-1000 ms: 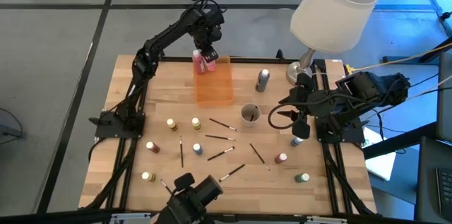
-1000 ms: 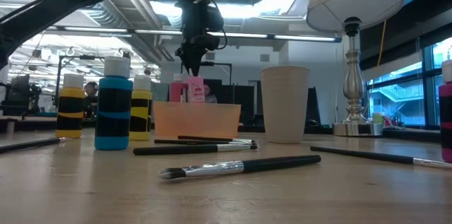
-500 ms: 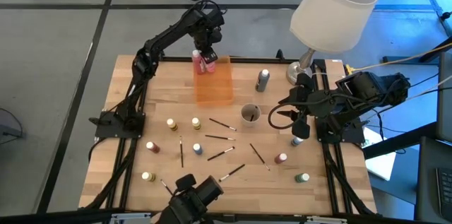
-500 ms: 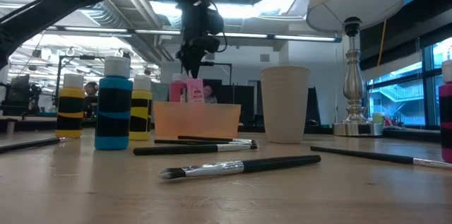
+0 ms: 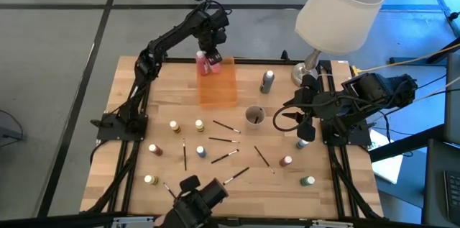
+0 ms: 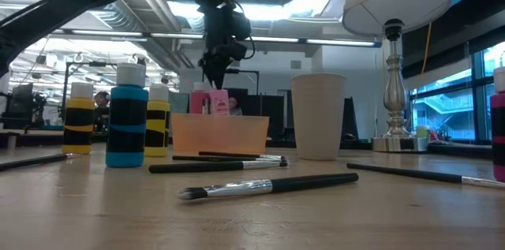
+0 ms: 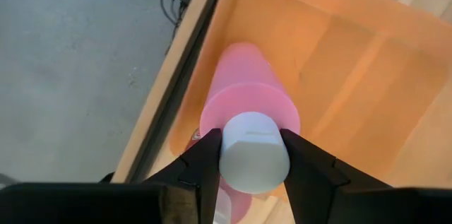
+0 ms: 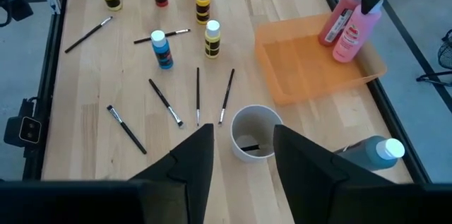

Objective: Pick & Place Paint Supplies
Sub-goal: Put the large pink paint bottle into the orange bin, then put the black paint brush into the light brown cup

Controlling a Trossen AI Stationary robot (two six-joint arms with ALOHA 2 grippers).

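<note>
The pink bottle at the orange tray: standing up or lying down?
Upright. The pink bottle stands in the orange tray's far corner, the left claw gripping its white cap.

My left tool covers the lower sides of the pink plastic paint bottle's white cap; a second pink bottle stands half-hidden behind it, label unreadable.

It is a robotics lab. Exposed ceiling ducts hang overhead. Equipment benches line the room behind the wooden table.
</note>
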